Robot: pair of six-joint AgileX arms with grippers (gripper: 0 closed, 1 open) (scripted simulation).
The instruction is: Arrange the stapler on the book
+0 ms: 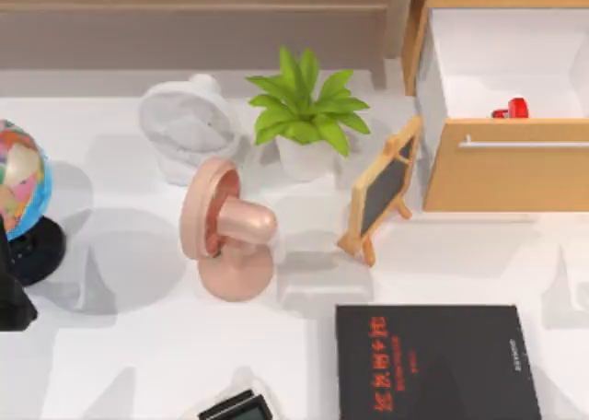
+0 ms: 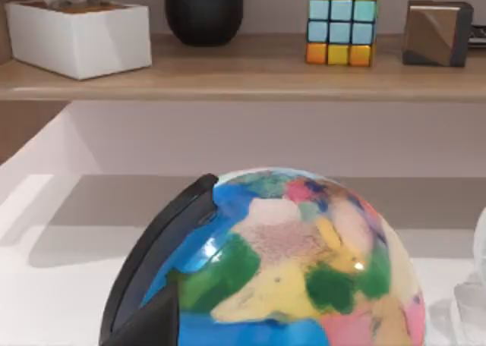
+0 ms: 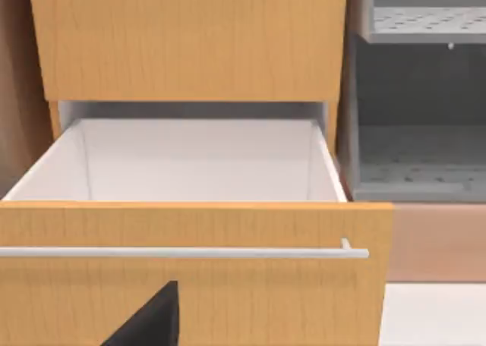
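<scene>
Red stapler [image 1: 511,109] sits inside the open wooden drawer [image 1: 506,167], right behind its front panel, straight ahead of the right arm's camera. Can't tell how either gripper's fingers stand. Black book [image 1: 434,363] lies flat at the near table edge, red characters unreadable, bare white table [image 1: 138,355] to its left.

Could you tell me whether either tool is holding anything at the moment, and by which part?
Nothing is held, as far as the views show: the stapler lies in the open drawer, and the book lies on the table.
</scene>
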